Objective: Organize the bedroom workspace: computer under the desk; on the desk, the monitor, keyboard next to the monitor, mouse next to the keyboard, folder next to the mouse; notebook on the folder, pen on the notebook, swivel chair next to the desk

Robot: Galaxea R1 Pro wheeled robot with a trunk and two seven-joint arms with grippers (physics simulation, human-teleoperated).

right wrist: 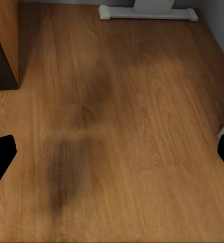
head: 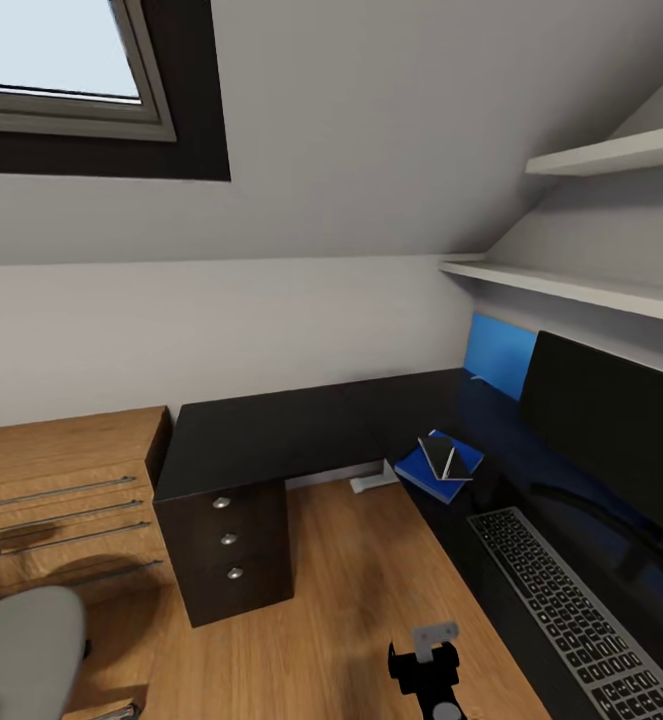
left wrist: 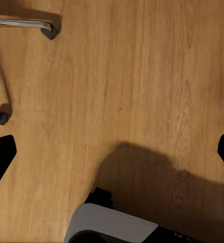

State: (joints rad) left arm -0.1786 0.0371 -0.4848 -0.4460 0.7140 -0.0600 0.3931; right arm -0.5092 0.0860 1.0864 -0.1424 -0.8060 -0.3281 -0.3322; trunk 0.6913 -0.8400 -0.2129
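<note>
Black L-shaped desk (head: 271, 430) carrying dark flat monitor (head: 611, 420), grey keyboard (head: 571, 610), blue notebook (head: 438, 465). Left gripper (left wrist: 112, 147) and right gripper (right wrist: 112, 152) wide apart, empty, above wooden floor (right wrist: 117, 126).

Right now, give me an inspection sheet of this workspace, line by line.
Surface: black L-shaped desk, with a drawer unit under its left end.
Job's things: monitor and keyboard on the desk; blue item with a dark object on it beyond the keyboard; grey swivel chair at lower left.
Clutter: nothing seen.
Grippers: left gripper and right gripper open, empty, over wooden floor.
Cables: nothing seen.
Surroundings: wooden dresser, skylight, wall shelves.
</note>
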